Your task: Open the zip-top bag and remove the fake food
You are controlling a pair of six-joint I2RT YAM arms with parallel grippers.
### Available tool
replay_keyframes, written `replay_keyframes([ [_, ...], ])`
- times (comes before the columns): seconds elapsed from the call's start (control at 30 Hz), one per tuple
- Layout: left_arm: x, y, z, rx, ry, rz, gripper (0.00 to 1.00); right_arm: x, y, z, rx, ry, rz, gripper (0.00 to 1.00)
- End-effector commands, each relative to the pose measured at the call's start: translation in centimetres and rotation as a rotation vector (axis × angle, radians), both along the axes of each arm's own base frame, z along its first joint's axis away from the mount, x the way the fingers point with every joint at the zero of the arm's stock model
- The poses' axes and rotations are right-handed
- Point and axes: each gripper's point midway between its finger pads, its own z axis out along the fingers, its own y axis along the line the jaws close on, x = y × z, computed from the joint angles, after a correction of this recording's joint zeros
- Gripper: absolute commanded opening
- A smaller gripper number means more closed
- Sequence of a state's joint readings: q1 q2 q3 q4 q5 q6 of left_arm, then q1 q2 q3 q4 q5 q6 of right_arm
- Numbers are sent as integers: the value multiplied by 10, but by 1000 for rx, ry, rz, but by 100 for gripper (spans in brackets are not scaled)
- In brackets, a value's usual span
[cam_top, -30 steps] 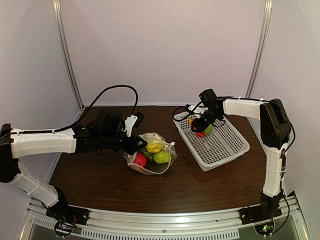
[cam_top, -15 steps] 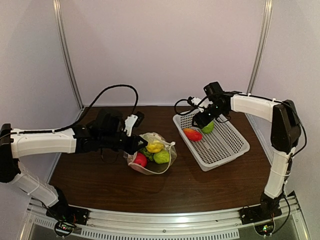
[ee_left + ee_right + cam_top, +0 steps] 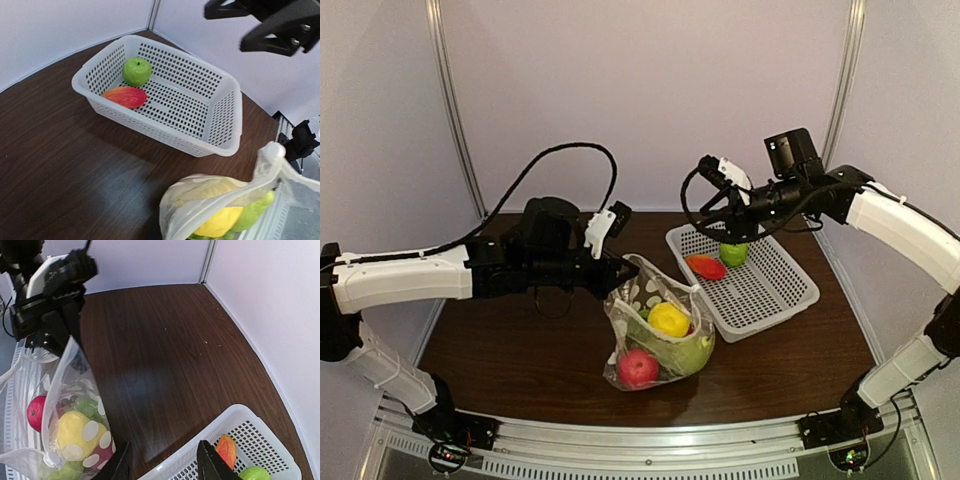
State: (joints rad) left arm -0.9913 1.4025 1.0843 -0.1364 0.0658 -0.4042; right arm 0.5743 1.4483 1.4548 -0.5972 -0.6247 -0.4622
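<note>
left end effector (image 3: 618,273) is clenched on the top edge of the zip-top bag (image 3: 642,298), so the bag hangs below it and a bit to its right, mouth up. the bag's bottom is on the counter (image 3: 510,345) or just off it, can't tell which. i'd say it's held that way to keep the mouth reachable w/ the fruit pooled low.

under that end effector, inside the bag: a lemon (image 3: 669,319), a red apple (image 3: 638,367) lowest, and a green fruit (image 3: 695,350) on the side away from the grip.

right end effector (image 3: 164,450) is released, jaws apart w/ nothing btwn them. it hangs high over the back corner of the white perforated basket (image 3: 775,295). below it in the basket sit a green apple (image 3: 733,253) and a red-orange piece (image 3: 705,267), side by side. my read: two pieces are out, at least three are left in the bag, and this one is free for the next grab.

the counter is dark brown wood grain w/ a dull sheen. pale walls (image 3: 650,90) close in the back and both sides, w/ metal uprights (image 3: 455,110) at the back corners. a metal rail (image 3: 650,440) runs along the near edge by the arm bases.
</note>
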Motion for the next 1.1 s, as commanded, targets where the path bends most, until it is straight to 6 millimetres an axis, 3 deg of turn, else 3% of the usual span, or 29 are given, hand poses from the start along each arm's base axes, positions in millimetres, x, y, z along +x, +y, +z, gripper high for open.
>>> replay_keyframes([
  [0.0, 29, 7, -26, 38, 2, 101, 0, -50, 23, -45, -120, 74, 217, 43],
  [0.17, 24, -6, -51, 51, 76, 54, 0, -104, 42, -60, -235, 50, 414, 40],
  [0.33, 18, -12, -55, 9, 108, 21, 0, -125, 49, -71, -356, -16, 482, 38],
  [0.43, 12, -19, -50, -32, 115, -19, 0, -125, 52, -85, -457, -71, 478, 38],
  [0.63, 0, -29, -42, -92, 132, -101, 0, -100, 48, -98, -612, -154, 422, 34],
  [0.87, 1, -31, -53, -90, 161, -95, 0, -95, 42, -120, -731, -227, 420, 34],
  [0.93, 1, -32, -56, -84, 165, -95, 0, -95, 40, -131, -766, -243, 422, 36],
  [1.07, 3, -34, -62, -73, 169, -96, 0, -96, 36, -147, -808, -257, 420, 50],
])
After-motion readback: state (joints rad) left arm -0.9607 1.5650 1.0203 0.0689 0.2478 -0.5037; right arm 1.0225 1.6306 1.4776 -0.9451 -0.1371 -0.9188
